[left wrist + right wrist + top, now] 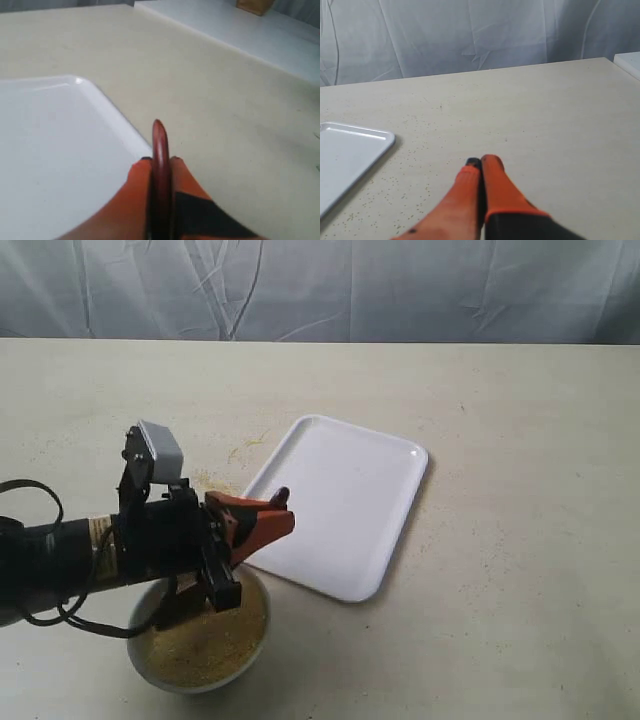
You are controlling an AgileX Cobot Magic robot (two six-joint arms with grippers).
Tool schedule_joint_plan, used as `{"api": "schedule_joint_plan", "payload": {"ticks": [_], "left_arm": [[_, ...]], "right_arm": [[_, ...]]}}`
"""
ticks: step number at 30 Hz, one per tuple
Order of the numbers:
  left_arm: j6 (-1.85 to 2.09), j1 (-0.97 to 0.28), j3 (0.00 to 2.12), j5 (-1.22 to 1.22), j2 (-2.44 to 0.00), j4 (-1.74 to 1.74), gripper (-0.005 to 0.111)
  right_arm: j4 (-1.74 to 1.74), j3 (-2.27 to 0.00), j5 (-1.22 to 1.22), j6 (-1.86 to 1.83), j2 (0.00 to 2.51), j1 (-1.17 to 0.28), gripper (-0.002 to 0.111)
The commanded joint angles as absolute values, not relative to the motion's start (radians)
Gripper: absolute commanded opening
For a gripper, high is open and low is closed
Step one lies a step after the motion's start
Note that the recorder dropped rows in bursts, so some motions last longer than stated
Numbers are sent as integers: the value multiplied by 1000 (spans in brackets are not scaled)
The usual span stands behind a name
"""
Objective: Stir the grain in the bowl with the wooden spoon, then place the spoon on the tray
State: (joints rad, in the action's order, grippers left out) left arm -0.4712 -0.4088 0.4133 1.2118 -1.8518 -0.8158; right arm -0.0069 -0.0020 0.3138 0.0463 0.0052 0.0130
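Note:
My left gripper [283,512] is shut on the dark reddish wooden spoon [160,150], whose end [281,496] pokes out past the orange fingers, over the near left edge of the white tray [345,502]. Below and left of the gripper stands the small white bowl [166,670] with yellow grain [215,645] mounded in it. The left wrist view has the tray [45,150] to one side of the spoon. My right gripper [481,162] shows only in its own wrist view, shut with nothing between its fingers, over bare table beside a tray corner [350,150].
Spilled grain [215,478] lies on the table left of the tray, and fine specks [395,165] dot the surface near the right gripper. A white cloth backdrop [320,285] closes the far side. A white ledge [240,35] runs along the table in the left wrist view.

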Motion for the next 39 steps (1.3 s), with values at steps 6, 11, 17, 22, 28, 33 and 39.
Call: {"api": "schedule_joint_plan", "payload": {"ticks": [6, 11, 17, 22, 28, 33, 39], "left_arm": [[-596, -412, 410, 1221, -1793, -852, 0], [-587, -412, 410, 1221, -1733, -749, 0], [-534, -412, 410, 1221, -1811, -726, 0], [-548, -412, 410, 1221, -1897, -759, 0], [-636, -412, 410, 1221, -1898, -816, 0], [-658, -412, 410, 1221, -1833, -765, 0], [-645, -412, 412, 1221, -1741, -704, 0]], "right_arm": [[-6, 0, 304, 45, 0, 10, 0], [-6, 0, 304, 45, 0, 10, 0], [-6, 0, 304, 45, 0, 10, 0], [-6, 0, 304, 45, 0, 10, 0], [-6, 0, 304, 45, 0, 10, 0], [-6, 0, 304, 45, 0, 10, 0], [-6, 0, 304, 45, 0, 10, 0]]}}
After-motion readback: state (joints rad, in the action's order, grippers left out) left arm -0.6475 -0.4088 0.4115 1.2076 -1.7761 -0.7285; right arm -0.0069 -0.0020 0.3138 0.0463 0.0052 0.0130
